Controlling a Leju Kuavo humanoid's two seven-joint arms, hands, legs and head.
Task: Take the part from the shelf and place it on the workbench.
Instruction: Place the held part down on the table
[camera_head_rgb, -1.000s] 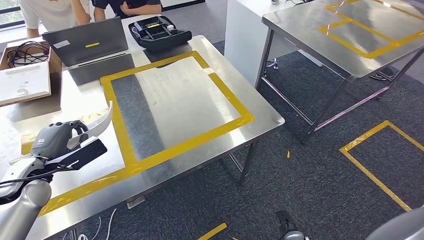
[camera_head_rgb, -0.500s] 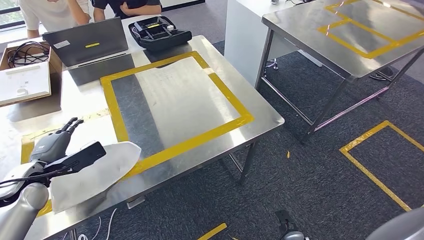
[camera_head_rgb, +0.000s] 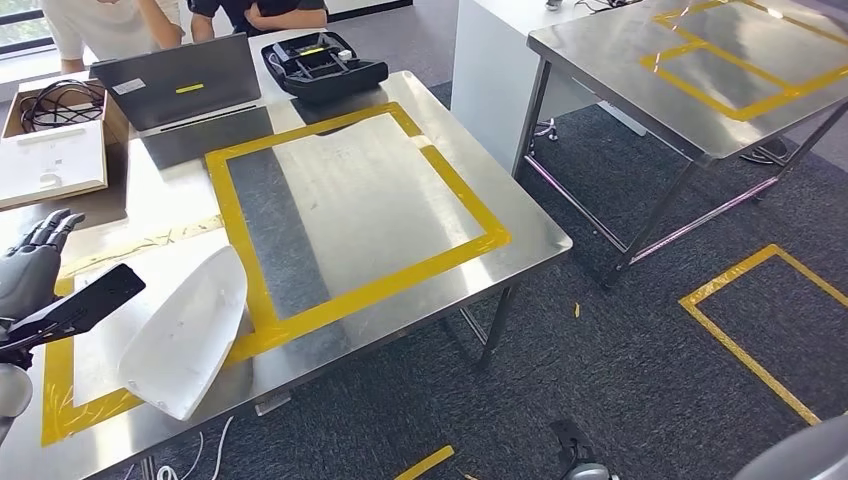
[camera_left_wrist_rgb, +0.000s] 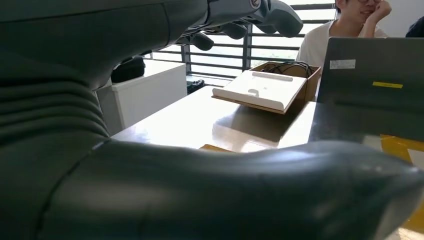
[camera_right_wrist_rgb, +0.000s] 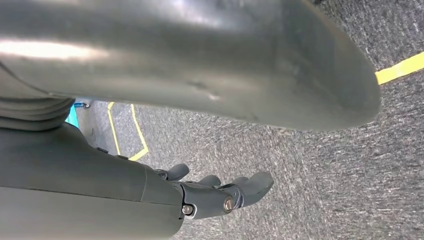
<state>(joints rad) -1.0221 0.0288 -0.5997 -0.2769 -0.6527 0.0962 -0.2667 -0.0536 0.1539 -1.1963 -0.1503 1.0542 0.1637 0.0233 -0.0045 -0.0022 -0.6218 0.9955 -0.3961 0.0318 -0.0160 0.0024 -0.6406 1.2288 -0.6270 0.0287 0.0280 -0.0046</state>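
Observation:
The part (camera_head_rgb: 185, 330), a white curved shell, lies on the steel workbench (camera_head_rgb: 520, 225) near its front left corner, overlapping the yellow tape border. My left hand (camera_head_rgb: 35, 285) hovers to the left of it, open, fingers spread and touching nothing. In the left wrist view the left hand's fingers (camera_left_wrist_rgb: 250, 15) stand apart above the bench top. My right hand (camera_right_wrist_rgb: 220, 192) hangs beside my body over the carpet, fingers loosely extended and holding nothing.
A grey laptop (camera_head_rgb: 175, 85), a black case (camera_head_rgb: 325, 65) and a cardboard box (camera_head_rgb: 55, 140) with a white tray stand at the bench's back. People sit behind the laptop. A second steel table (camera_head_rgb: 700, 70) stands to the right across dark carpet.
My left hand let go of the white part, which dropped flat onto the bench. The hand has since drawn back to the left with fingers spread. The view shifted slightly.

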